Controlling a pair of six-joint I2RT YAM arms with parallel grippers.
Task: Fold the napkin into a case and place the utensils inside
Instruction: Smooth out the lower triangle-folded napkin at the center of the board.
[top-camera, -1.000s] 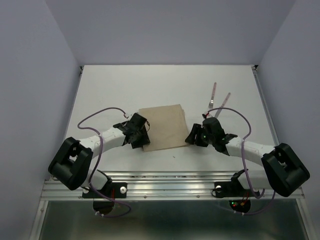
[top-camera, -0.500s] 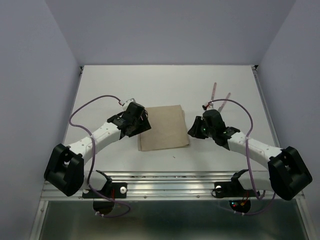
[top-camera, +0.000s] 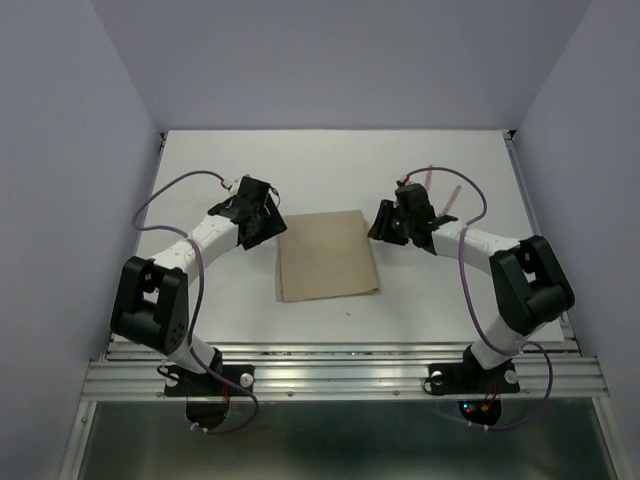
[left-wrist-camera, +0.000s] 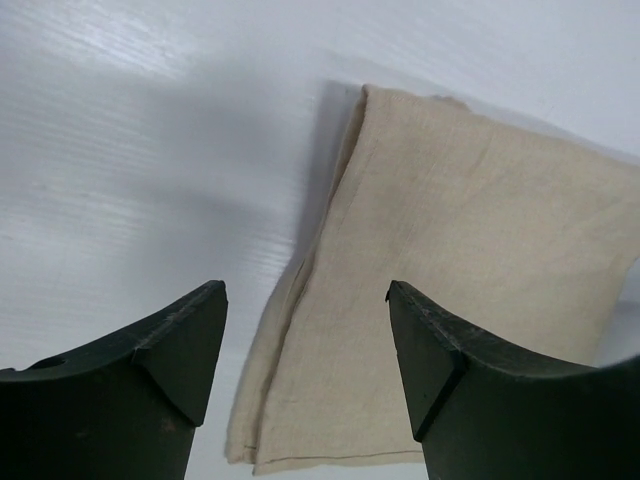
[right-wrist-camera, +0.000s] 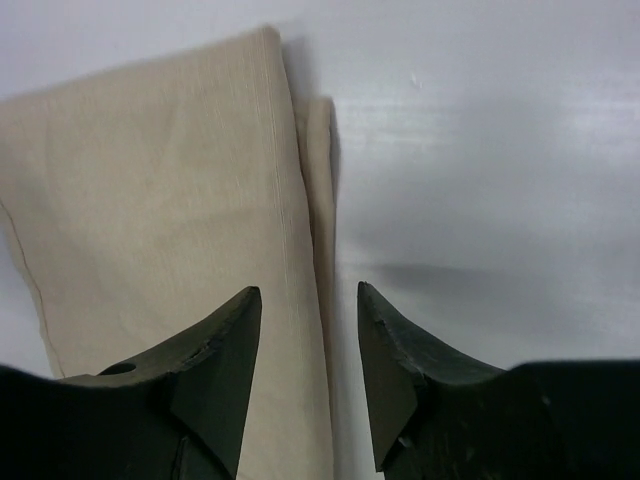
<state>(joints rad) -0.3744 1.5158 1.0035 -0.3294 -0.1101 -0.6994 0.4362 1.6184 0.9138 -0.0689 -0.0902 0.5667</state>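
The tan napkin (top-camera: 328, 256) lies folded flat in the middle of the table, with layered edges along its left side (left-wrist-camera: 470, 300) and its right side (right-wrist-camera: 160, 200). My left gripper (top-camera: 262, 226) hovers at the napkin's far left corner, open and holding nothing (left-wrist-camera: 305, 290). At the far right corner my right gripper (top-camera: 386, 222) stands partly open over the cloth's edge, with nothing between its fingers (right-wrist-camera: 310, 292). The two utensils lie just behind the right arm. Only their pinkish handles show, one (top-camera: 429, 176) left of the other (top-camera: 451, 198), and the arm hides their metal ends.
Bare white table (top-camera: 330, 170) lies beyond the napkin and to both sides. Grey-lilac walls close off the left, right and back. A metal rail (top-camera: 340, 368) runs along the near edge by the arm bases.
Both grippers have moved from the napkin's near corners to its far corners. The left jaws have opened wide. The napkin has stayed flat in place.
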